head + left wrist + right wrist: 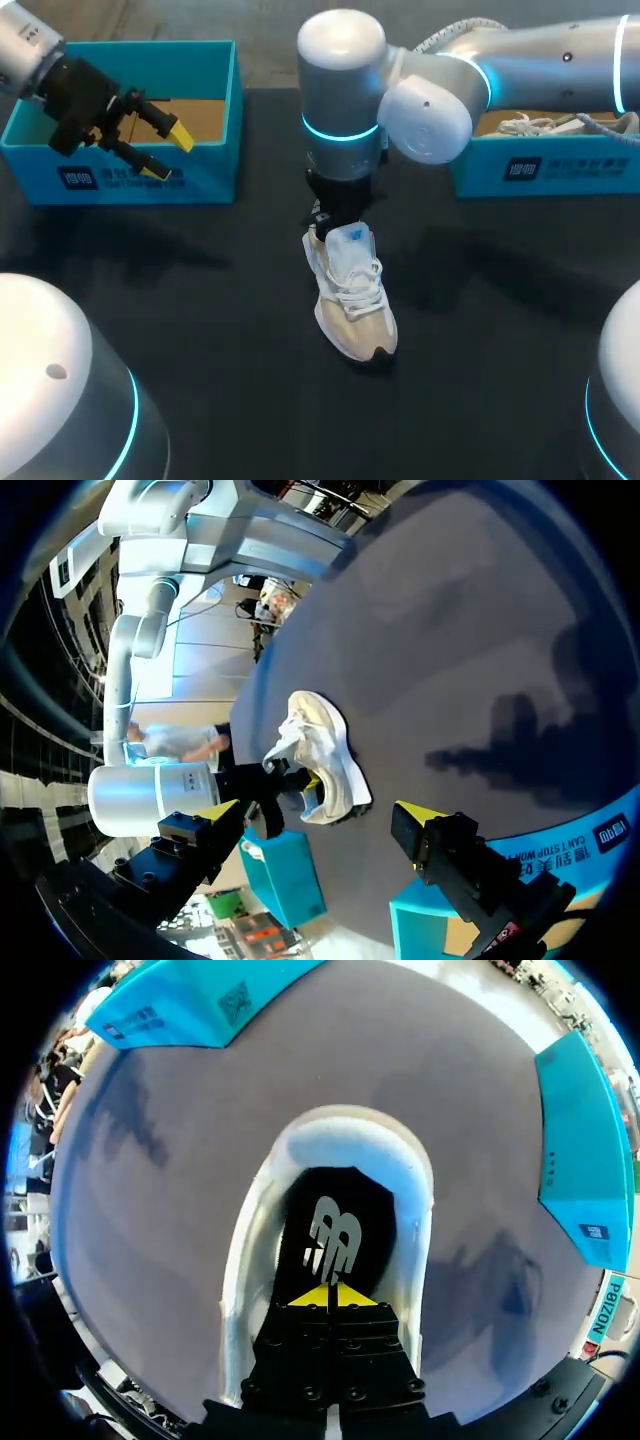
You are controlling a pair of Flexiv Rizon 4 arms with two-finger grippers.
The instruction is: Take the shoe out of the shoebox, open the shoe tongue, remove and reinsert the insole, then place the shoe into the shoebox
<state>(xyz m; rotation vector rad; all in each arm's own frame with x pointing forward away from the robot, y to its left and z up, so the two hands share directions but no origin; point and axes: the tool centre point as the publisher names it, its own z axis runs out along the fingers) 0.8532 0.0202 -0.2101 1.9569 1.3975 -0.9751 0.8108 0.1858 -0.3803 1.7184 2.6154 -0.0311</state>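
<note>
Yellow-tipped right tool (pixel 329 1295), closed, sits inside the pale laced shoe (pixel 355 310); left tool (pixel 168 153) gapes open.

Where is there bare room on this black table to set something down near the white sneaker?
Bare black table lies between the white sneaker and the left turquoise cardboard shoebox, and again toward the right turquoise shoebox. The sneaker's mouth is crowded: the right gripper sits inside it.

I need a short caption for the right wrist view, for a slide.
Right gripper, fingers together, inside the white shoe, just above its black insole.
</note>
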